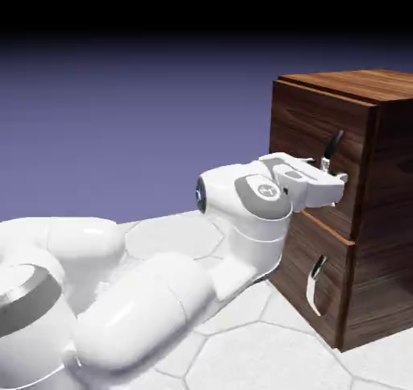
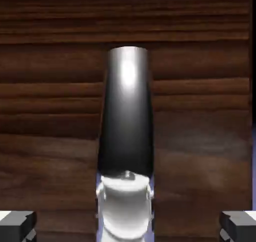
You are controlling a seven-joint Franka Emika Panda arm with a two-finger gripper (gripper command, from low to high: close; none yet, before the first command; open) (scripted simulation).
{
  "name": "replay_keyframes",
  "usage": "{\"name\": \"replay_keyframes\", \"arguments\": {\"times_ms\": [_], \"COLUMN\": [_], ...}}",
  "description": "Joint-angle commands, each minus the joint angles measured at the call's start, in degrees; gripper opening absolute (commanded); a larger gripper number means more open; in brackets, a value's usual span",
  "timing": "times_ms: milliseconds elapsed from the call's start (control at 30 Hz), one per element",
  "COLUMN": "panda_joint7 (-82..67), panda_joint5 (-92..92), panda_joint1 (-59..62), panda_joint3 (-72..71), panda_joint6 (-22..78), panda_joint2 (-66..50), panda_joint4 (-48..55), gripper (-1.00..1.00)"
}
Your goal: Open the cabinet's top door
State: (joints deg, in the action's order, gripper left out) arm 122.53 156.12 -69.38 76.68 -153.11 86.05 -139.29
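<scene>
Top door [image 1: 302, 110]: the upper wood-grain front panel of the cabinet [image 1: 395, 163], above the lower panel [image 1: 294, 247], the cabinet standing on the pale stone-patterned floor [image 1: 250, 356] at the exterior view's right. The door appears flush with the cabinet front, with no opening visible along its edges. Its curved silver-and-black handle [image 2: 127, 121] lies between the door's side edges, its long axis running roughly upright, from toward the door's top edge down toward its bottom edge. The pincer [image 1: 324, 171] is at the handle's lower part, just in front of the panel. In the hand view its fingertips stand apart, one on either side of the handle, with a visible gap on each side; nothing is clamped. The handle's long axis runs between the tips and across the line joining them, an arrangement judged suitable for a side-to-side grip. Assessment: the step in hand is closing on the handle; the pull should then go away from the cabinet front. Depth of engagement cannot be confirmed; a shallow grip could slip off the curved metal.
</scene>
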Motion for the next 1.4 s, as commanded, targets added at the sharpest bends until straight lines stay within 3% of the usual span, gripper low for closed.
{"name": "replay_keyframes", "arguments": {"times_ms": [0, 233, 467, 600, 867, 1367], "panda_joint7": [2.49, 19.93, 32.98, 42.92, 42.91, 43.13], "panda_joint5": [1.23, 8.35, 7.63, 9.93, -4.37, -33.3], "panda_joint1": [0.03, 3.14, 15.61, 20.36, 34.77, 51.34], "panda_joint3": [0.02, -1.88, -11.19, -15.74, -32.27, -63.35], "panda_joint6": [-0.93, -3.98, 4.67, 3.72, 14.22, 23.79], "panda_joint2": [-1.61, -13.02, -22.44, -29.34, -30.27, -28.6], "panda_joint4": [0.6, 1.39, -9.04, -9.42, -21.22, -31.17], "gripper": [-1.0, -1.0, -1.0, -1.0, -1.0, -1.0]}}
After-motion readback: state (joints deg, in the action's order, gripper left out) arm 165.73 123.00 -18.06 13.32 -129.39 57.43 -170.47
